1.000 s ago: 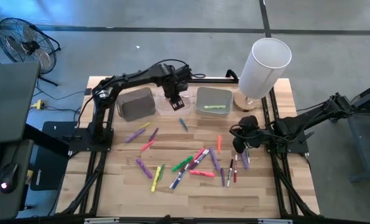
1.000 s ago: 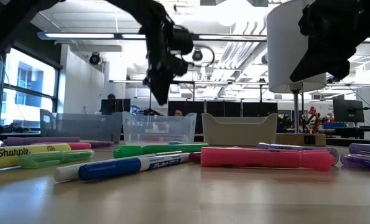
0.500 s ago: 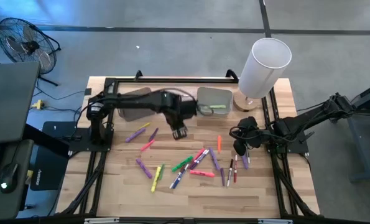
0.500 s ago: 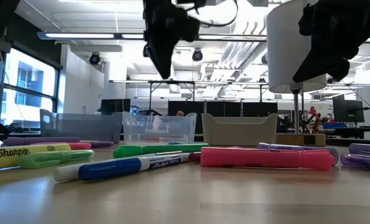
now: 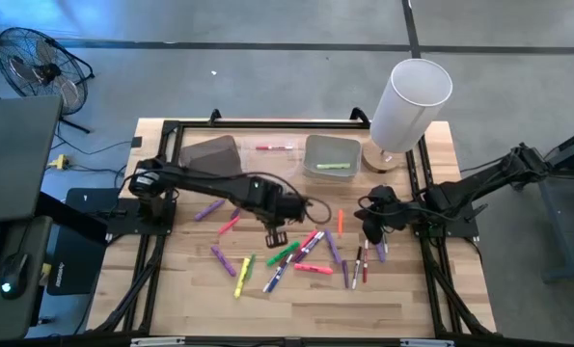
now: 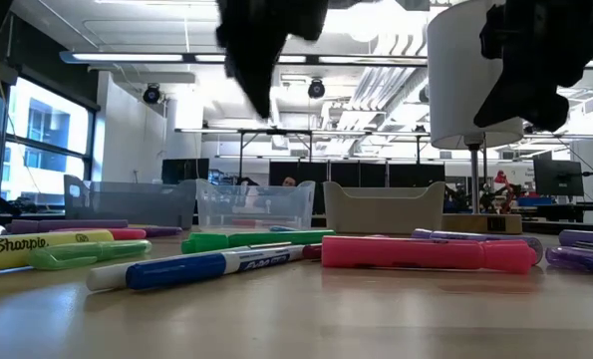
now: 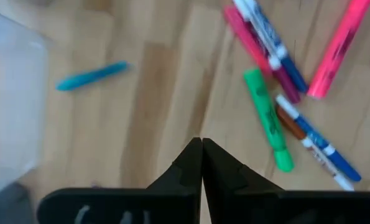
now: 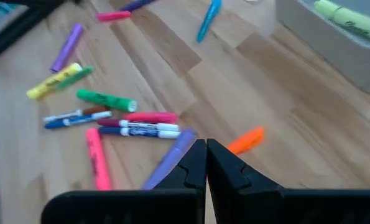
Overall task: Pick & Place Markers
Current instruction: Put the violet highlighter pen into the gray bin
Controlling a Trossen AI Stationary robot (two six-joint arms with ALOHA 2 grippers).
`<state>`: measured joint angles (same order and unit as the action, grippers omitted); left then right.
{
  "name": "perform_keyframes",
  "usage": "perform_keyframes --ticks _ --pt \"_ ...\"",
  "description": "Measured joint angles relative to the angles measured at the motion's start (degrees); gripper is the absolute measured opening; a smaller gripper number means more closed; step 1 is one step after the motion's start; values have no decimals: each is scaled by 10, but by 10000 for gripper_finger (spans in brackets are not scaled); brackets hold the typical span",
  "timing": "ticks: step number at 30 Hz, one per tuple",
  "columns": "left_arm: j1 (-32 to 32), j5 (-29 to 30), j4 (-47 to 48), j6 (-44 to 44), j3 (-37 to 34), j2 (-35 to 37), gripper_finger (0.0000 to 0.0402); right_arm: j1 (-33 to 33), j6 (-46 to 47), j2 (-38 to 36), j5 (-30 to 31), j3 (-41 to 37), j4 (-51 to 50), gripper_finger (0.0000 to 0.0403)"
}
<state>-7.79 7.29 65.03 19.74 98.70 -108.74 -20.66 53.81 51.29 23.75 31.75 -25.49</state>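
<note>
Many markers point(image 5: 301, 253) in purple, pink, green, yellow, blue, red and orange lie scattered flat on the wooden table point(image 5: 200, 289). A red marker point(image 5: 275, 147) lies in the clear bin point(image 5: 267, 162), and a yellow-green one point(image 5: 333, 166) in the pale bin point(image 5: 330, 152). My left gripper point(image 5: 275, 233) hangs shut and empty above the table, just left of the marker pile; its wrist view shows the green marker point(image 7: 268, 118) and a teal one point(image 7: 91, 76) below. My right gripper point(image 5: 371, 229) hovers shut and empty at the pile's right end, above a purple marker point(image 8: 169, 158) and an orange one point(image 8: 245, 140).
Along the far edge stand a dark grey bin point(image 5: 209, 156), the clear bin and the pale bin. A tall white cylinder point(image 5: 410, 101) on a round wooden stand rises at the far right. Black frame rails point(image 5: 161, 260) run along the table's left and right sides.
My left gripper has swung from above the clear bin toward the table's near edge, ending beside the marker pile at about the same height, and its fingers have closed with nothing between them. The clear bin with its red marker now shows uncovered.
</note>
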Motion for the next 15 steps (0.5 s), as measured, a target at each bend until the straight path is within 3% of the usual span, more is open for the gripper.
perform_keyframes --ticks 3,9,15 --pt "-17 -8 -28 13 -77 29 1 -8 16 0 2 0 10 0" --pt "-47 -40 -188 75 -284 135 1 -17 86 22 22 19 -6 0" --pt "-85 -20 -302 152 -470 294 0 -11 131 139 7 153 -178 0"
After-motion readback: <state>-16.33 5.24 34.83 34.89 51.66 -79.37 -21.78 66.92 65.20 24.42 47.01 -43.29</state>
